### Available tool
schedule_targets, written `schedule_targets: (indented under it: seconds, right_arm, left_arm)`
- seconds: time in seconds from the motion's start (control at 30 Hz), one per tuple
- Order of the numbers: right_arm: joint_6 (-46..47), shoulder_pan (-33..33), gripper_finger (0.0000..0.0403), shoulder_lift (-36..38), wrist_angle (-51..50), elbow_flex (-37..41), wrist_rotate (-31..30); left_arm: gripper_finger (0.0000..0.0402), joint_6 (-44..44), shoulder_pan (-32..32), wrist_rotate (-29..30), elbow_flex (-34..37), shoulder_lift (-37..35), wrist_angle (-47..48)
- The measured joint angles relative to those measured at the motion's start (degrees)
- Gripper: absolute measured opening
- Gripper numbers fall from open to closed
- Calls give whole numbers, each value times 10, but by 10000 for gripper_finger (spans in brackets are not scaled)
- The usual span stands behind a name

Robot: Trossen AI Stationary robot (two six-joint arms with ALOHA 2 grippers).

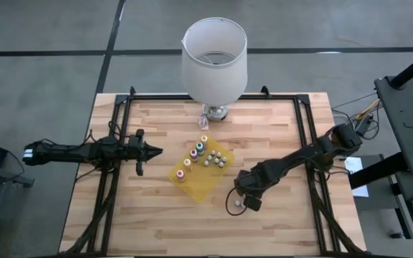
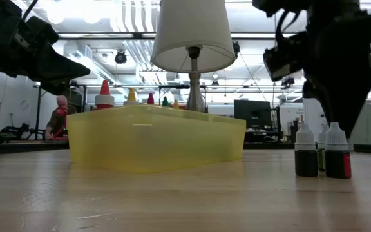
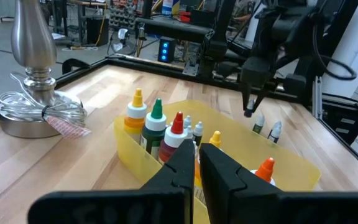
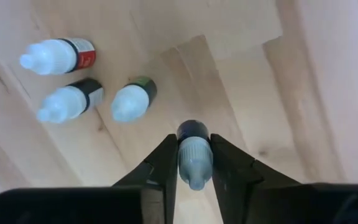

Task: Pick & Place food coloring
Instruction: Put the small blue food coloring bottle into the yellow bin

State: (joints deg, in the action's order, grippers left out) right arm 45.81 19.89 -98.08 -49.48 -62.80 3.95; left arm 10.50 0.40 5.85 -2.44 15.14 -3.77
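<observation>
Your right hand [image 4: 194,163] was pointing straight down over the counter [image 1: 156,222] right of centre toward the front, closed narrowly on one small white-capped bottle [image 4: 194,151]. Three more bottles [image 4: 82,78] stood just beside it on the wood. The yellow tray [image 1: 201,183], mid-counter, already held several coloured-cap bottles [image 3: 157,118]. Your left hand [image 3: 197,171] waited near the left edge, fingers together, holding nothing. You seemed mid-pick; next you needed to lift straight up, clearing the neighbours, then carry to the tray.

Right fingers [image 4: 166,171] clamping a white-capped bottle [image 4: 194,152], three bottles [image 4: 79,78] standing beside
</observation>
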Motion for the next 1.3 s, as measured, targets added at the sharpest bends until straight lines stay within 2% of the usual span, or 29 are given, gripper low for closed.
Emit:
schedule_targets:
  seconds: [0.2, 0.7, 1.07, 1.3]
  right_arm:
    - [-47, -20, 70, 2, -72, -67, 6]
    - [-108, -52, 69, -18, -111, -236, 6]
    - [-155, -82, 70, -82, -136, -323, 13]
    - [-178, -101, 71, -150, -167, -413, 21]
  left_arm:
    - [0, 0, 0, 0, 0, 0, 0]
    - [0, 0, 0, 0, 0, 0, 0]
    - [0, 0, 0, 0, 0, 0, 0]
    - [0, 0, 0, 0, 0, 0, 0]
